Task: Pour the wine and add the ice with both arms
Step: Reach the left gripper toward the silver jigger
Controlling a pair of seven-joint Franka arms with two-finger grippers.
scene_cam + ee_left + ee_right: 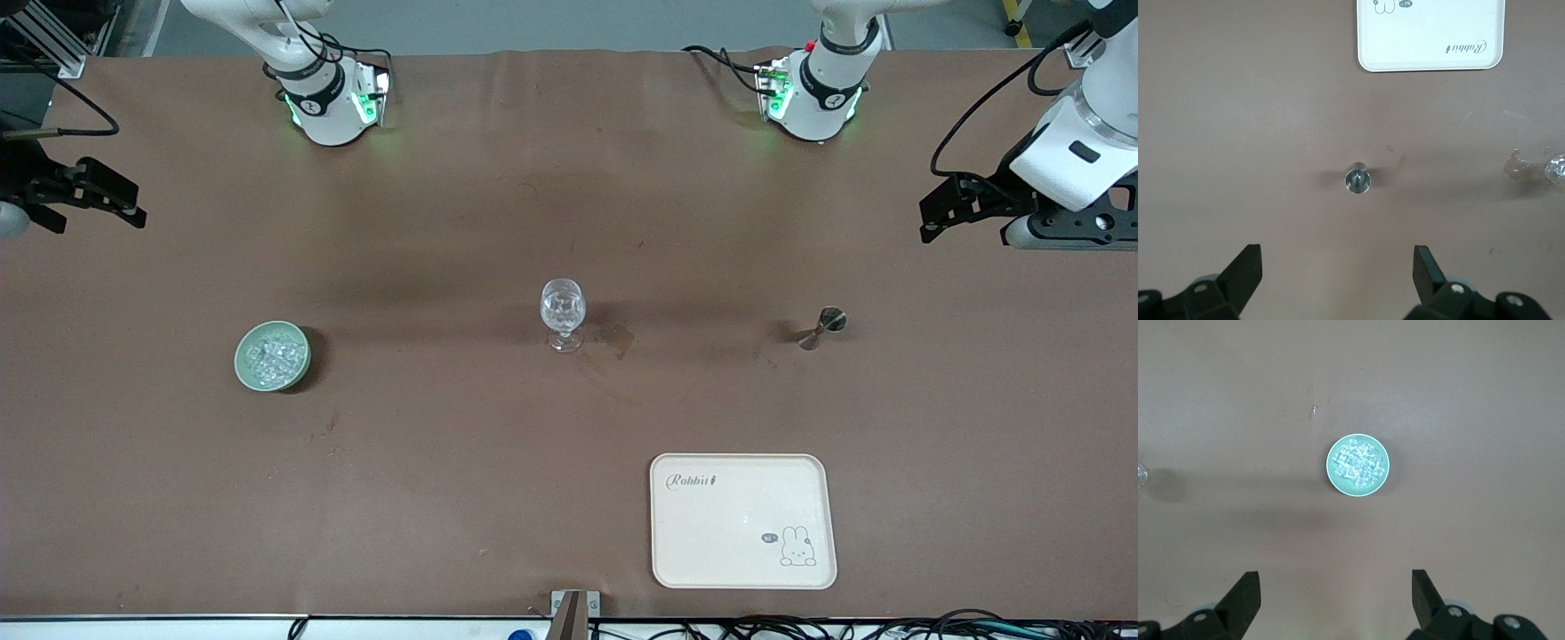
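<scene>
With nothing yet lifted, my left gripper (1337,270) hangs wide open and empty over the jigger (821,327), my right gripper (1335,595) likewise over the ice (271,354) in its bowl (246,374) toward the right arm's table edge, each lined up to pick, I judge, for the glass (563,313) mid-table.

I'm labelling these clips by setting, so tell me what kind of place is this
Most likely a robotics lab bench staged as a drinks station, not a real bar. Two white arms are bolted to a brown-covered table, cables run along its edge, and only a stemmed glass, a green bowl of ice, a steel jigger and a white tray are laid out.
</scene>
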